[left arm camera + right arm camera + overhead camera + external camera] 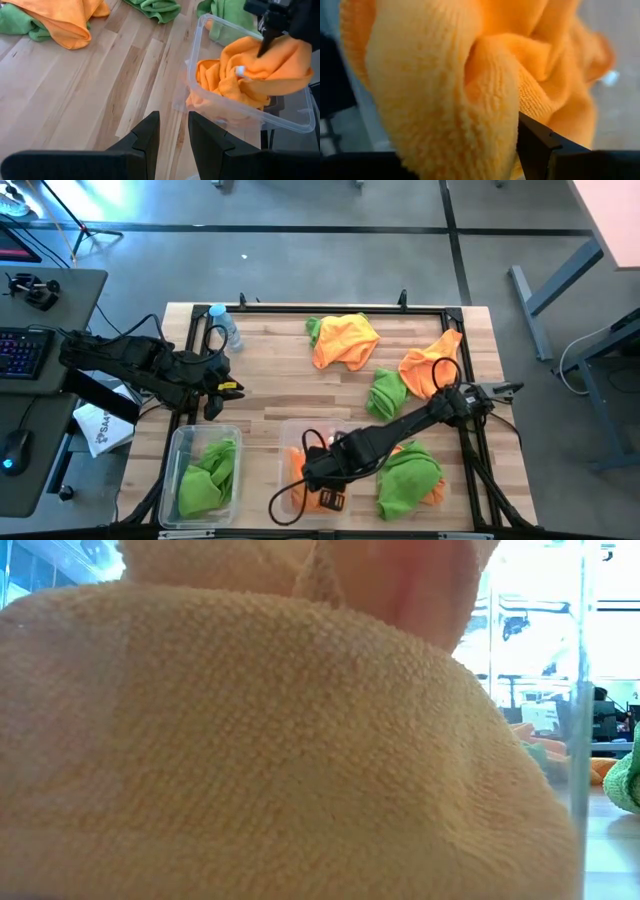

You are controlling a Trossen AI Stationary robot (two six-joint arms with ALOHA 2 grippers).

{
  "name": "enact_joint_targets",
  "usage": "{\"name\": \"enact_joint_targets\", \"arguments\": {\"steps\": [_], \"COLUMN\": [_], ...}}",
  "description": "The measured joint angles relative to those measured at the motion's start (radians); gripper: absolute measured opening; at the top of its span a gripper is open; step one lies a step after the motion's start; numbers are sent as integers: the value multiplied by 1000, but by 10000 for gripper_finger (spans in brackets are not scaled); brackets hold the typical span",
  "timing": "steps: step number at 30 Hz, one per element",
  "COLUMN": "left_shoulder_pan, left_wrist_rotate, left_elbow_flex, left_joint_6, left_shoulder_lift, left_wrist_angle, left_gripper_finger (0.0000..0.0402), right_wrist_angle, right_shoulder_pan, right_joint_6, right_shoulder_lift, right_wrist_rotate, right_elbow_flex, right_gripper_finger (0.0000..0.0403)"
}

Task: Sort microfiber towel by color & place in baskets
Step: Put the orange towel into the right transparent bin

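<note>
Both right gripper (pixel 318 473) jaws seemingly pinch orange towel (pixel 250 75) above basket (pixel 200 50).

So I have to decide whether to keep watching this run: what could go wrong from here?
1. The right gripper is above the right basket against an orange towel; if the cloth snags on a finger, lifting could drag it back out.
2. On the table a green towel lies over an orange one beside that basket, so a grasp there may take both colours.
3. The left gripper waits open beside the left basket, which holds green towels.
</note>
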Motion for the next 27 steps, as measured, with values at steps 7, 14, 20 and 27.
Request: {"name": "enact_joint_targets", "arguments": {"steps": [7,14,20,27], "left_shoulder_pan": [0,0,0,0], "left_wrist_rotate": [0,0,0,0], "left_elbow_flex": [0,0,0,0], "left_joint_6": [0,0,0,7], "left_shoulder_lift": [0,0,0,0], "left_wrist_angle": [0,0,0,0], "left_gripper_finger": [90,90,90,90], "right_wrist_angle": [56,62,41,34], "right_shoulder_pan": [18,15,-4,-9], "right_joint_6": [-65,-35,-41,-42], "right_shoulder_lift": [1,0,-2,-59], "right_wrist_rotate": [-20,41,31,31], "right_elbow_flex": [0,0,0,0], "right_gripper_finger": [110,110,110,110]}}
